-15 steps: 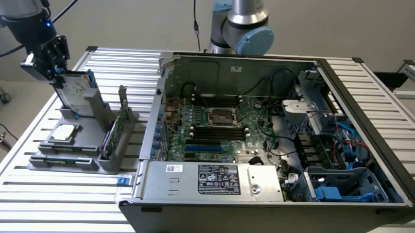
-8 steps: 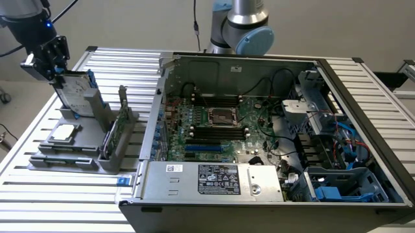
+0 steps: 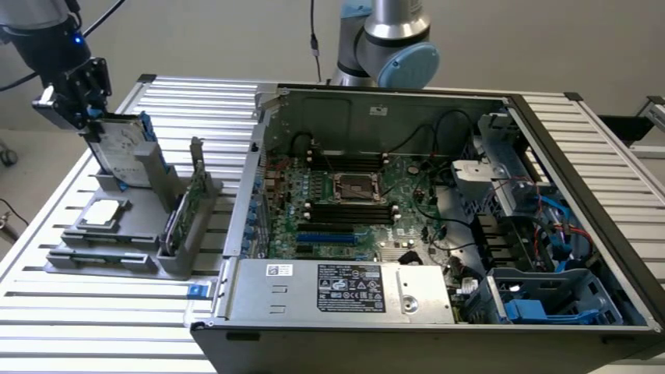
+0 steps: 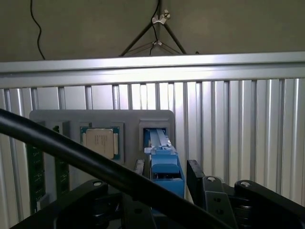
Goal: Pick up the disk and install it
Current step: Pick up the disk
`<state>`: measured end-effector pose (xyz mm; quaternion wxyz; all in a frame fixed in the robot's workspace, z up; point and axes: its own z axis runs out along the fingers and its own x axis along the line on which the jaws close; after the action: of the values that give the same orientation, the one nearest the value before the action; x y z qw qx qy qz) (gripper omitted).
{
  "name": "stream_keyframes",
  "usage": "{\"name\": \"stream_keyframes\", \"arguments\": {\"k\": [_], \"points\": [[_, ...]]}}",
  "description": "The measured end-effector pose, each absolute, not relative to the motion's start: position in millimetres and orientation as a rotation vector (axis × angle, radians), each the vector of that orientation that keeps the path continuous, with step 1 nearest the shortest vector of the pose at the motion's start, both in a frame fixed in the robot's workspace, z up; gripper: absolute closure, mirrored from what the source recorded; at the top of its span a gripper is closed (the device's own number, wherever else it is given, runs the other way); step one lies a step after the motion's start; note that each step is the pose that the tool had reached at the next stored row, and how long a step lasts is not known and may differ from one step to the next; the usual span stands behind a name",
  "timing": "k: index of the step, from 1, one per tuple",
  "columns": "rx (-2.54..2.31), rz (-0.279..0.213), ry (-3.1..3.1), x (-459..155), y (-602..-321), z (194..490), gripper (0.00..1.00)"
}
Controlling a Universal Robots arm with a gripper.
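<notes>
in the exterior view the arm (image 3: 47, 31) comes in at 10 o'clock. the jaws hang right over the top of the disk (image 3: 117, 144).

the disk stands on its edge in a gray holder (image 3: 114, 257). the holder sits on the ribbed metal surface (image 3: 62, 312), at about 9 o'clock from the open computer case (image 3: 385, 117). the disk is silver with a blue frame around it. it has not been lifted out of the holder.

in the wrist view the blue edge of the disk (image 4: 166, 169) sits between the two black fingers (image 4: 196, 174). the jaws are apart, one finger on each side of the disk. a thin gap shows next to the finger, so the jaws are not squeezing the disk. a thick black cable (image 4: 71, 157) crosses in front of the camera.

the holder also has a small square chip (image 3: 102, 212) lying flat, at 6 o'clock from the disk in the exterior view. a thin green card (image 3: 179, 222) stands in the holder, at about 4 o'clock from the disk. the wrist view shows the chip (image 4: 100, 142) beside the disk's slot.

inside the case lies a green board (image 3: 353, 195). a blue bay (image 3: 550, 300) sits at 4 o'clock in the case.
</notes>
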<state>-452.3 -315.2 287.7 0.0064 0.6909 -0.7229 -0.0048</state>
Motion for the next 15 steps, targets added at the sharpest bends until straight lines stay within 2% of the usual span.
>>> {"name": "stream_keyframes", "arguments": {"k": [2, 3, 4, 5, 15], "points": [[2.161, -0.015, -2.261, -452.3, -315.2, 287.7, 0.54], [2.161, -0.015, -2.261, -452.3, -315.2, 287.8, 0.60], [2.161, -0.015, -2.261, -452.3, -315.1, 287.7, 0.60], [2.160, -0.015, -2.261, -452.3, -315.1, 287.7, 0.67], [2.160, -0.015, -2.262, -452.3, -315.1, 287.7, 0.67]]}}
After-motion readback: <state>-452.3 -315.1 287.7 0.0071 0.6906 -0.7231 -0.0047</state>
